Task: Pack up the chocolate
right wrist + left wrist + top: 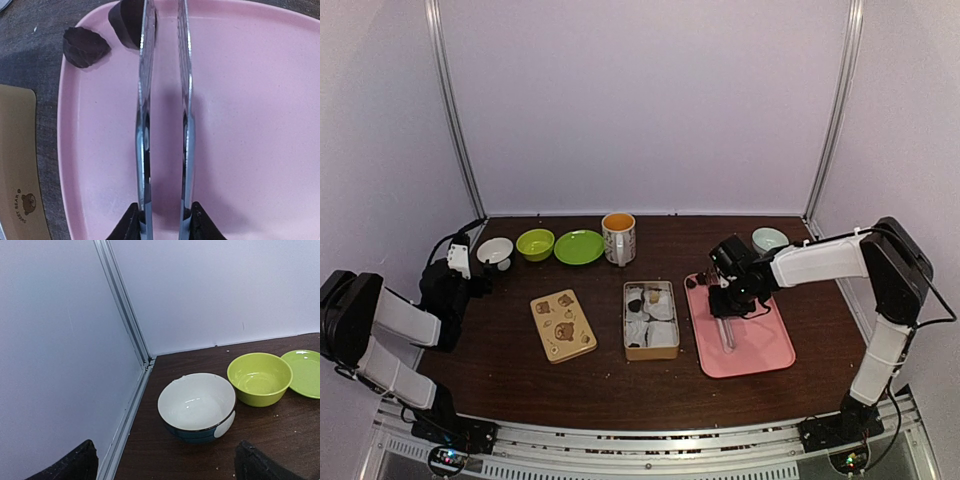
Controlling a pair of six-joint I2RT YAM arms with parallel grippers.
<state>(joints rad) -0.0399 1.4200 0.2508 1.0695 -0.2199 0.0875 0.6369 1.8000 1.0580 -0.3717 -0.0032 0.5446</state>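
Two dark brown rounded chocolates [85,46] sat at the pink plastic tray's [250,125] corner, one touching the polished steel tongs [142,125] clamped in the right fingers [128,226]. Blades needed to straddle one lump, then squeeze gently. Left fingers [75,465] hung released by a white bowl [195,402]; the open tan tin [626,320] lay just beside the tray.

Overhead plus two wrist views.
Top overlooks the tabletop [500,375]; left wrist faces the 10 o'clock white bowl [195,402]; right wrist sits close above the 3 o'clock pink tray [250,125].
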